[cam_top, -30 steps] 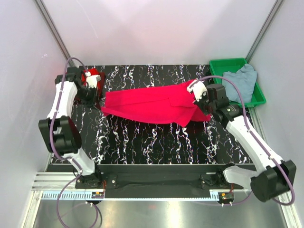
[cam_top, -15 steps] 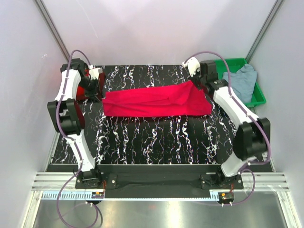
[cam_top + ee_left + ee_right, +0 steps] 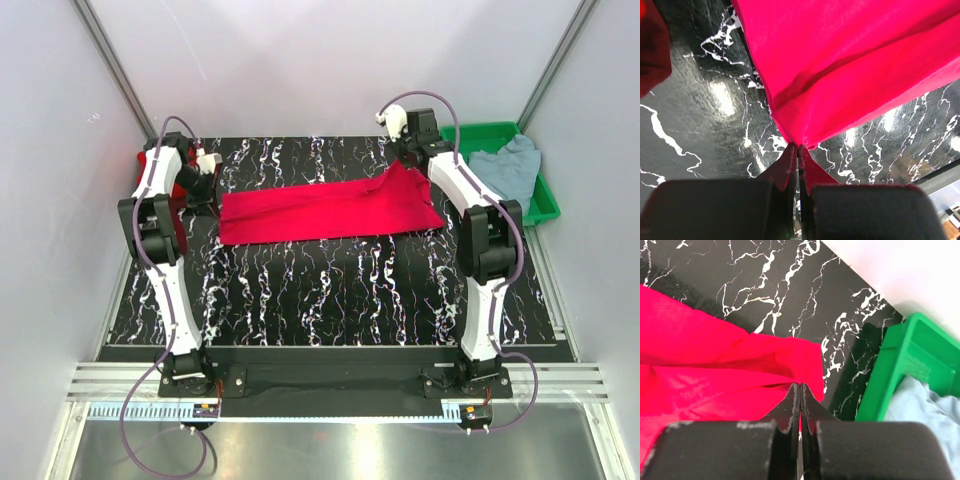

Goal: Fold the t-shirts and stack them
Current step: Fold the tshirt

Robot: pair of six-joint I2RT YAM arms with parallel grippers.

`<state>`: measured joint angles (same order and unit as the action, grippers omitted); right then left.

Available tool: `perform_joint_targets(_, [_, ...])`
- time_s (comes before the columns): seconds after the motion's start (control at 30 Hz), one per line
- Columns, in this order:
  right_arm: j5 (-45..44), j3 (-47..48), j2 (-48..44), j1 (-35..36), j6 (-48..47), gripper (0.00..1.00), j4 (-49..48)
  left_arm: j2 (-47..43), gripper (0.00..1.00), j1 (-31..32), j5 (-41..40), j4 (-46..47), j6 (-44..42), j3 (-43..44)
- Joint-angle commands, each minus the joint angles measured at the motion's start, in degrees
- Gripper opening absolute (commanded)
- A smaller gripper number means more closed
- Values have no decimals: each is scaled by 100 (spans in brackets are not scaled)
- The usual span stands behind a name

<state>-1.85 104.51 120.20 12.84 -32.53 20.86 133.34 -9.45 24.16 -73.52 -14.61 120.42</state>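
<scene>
Red t-shirt stretched flat, just left of green tray.
Left gripper and right gripper each pinched tight on an end corner; judge: hold tension even, lay edges square before release. Grey-blue t-shirt in tray.

Red t-shirt dragged back, stretched flatter, narrower.
</scene>
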Motion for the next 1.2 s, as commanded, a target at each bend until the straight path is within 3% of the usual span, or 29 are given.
perform_joint_targets(0.0, [132, 465, 152, -10, 98, 0, 67, 60, 4, 5, -17, 153, 160, 524])
perform_joint_targets(0.17, [18, 448, 390, -18, 72, 0, 15, 377, 17, 14, -184, 311, 160, 877])
perform_joint_targets(0.2, [-17, 456, 425, -18, 72, 0, -12, 395, 23, 14, -184, 338, 160, 921])
perform_joint_targets(0.23, [-78, 474, 469, -18, 115, 0, -73, 412, 36, 22, -184, 434, 178, 939])
perform_joint_targets(0.27, [-140, 483, 486, -18, 159, 1, -100, 404, 36, 22, -175, 469, 213, 957])
perform_joint_targets(0.3, [-193, 491, 495, -18, 194, 4, -135, 403, 45, 14, -175, 496, 248, 1018])
perform_joint_targets(0.33, [-315, 509, 478, -10, 221, 22, -170, 360, 47, 40, -184, 496, 257, 1062])
perform_joint_targets(0.37, [-386, 518, 443, -10, 291, 33, -196, 299, 48, 40, -184, 487, 222, 1089])
perform_joint_targets(0.43, [-535, 466, 251, -18, 344, 48, -275, -25, 52, 66, -166, 496, 213, 1071])
perform_joint_targets(0.57, [-624, 307, -198, -10, 511, 59, -329, -790, 54, 84, 298, 663, 309, 423])
perform_joint_targets(0.7, [-308, 79, -611, -10, 756, 60, -48, -1327, 57, 154, 747, 882, 520, -666])
perform_joint_targets(0.87, [1316, -159, -648, -10, 1407, 59, 839, -1179, 56, 400, 1108, 1137, 784, -1275])
perform_joint_targets(1.03, [2756, 262, -51, -10, 2100, 57, 1473, -521, 56, 681, 1082, 1191, 820, -934])
perform_joint_targets(1.17, [3067, 359, 301, 25, 2401, 56, 1403, -124, 56, 848, 862, 1190, 784, -652])
